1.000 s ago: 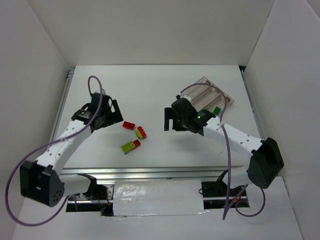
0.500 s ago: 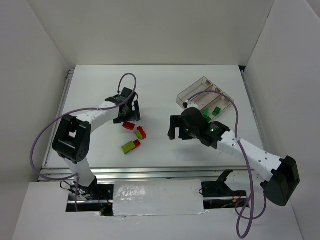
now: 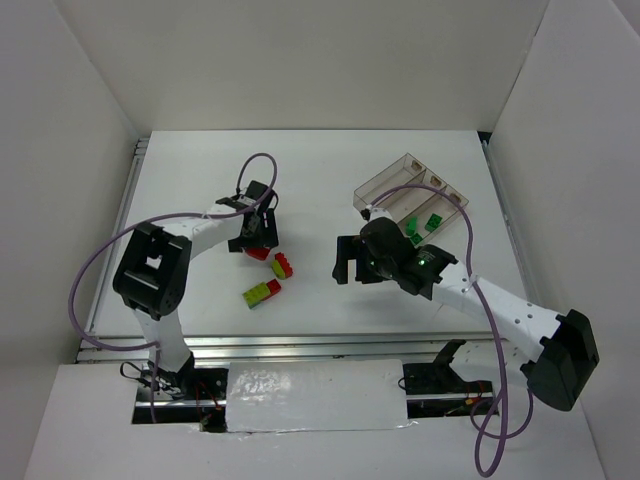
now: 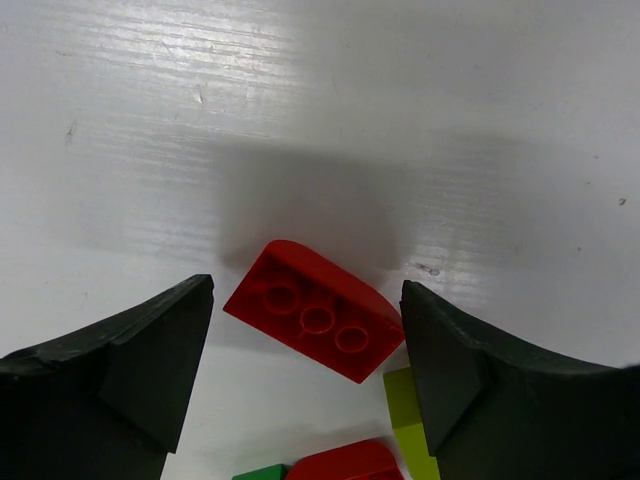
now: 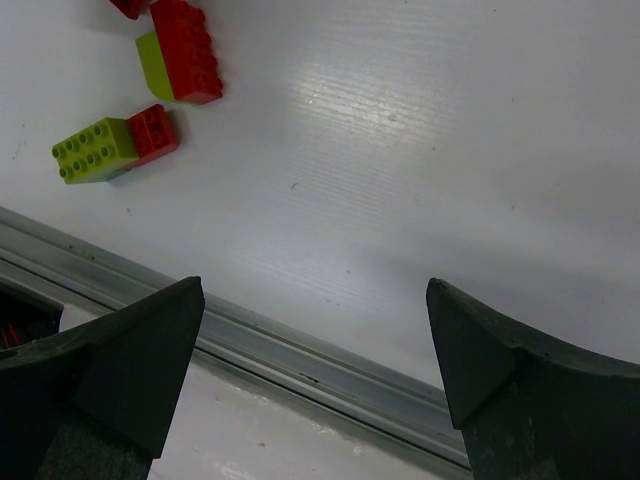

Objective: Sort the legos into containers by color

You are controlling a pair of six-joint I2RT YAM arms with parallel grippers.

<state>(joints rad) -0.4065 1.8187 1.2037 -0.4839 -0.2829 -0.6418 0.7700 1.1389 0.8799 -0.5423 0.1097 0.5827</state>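
Between the left jaws: red brick [image 4: 315, 322], flat on the counter [image 4: 400, 100], lying skewed.
Left gripper [image 4: 305, 300]: wide, straddling, not gripping.
Grip: likely best to square the wrist to the brick's long sides first.
Right gripper [image 5: 315, 290]: wide, empty.
Room: other legos [image 3: 283, 266] close by; containers [image 3: 385, 180] well right.

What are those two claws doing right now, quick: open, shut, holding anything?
Left gripper: open, jaws either side of a red brick, not clamped on it.
Right gripper: open, holding nothing.

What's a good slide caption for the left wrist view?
Open left pincer straddles a red lego on the white table.
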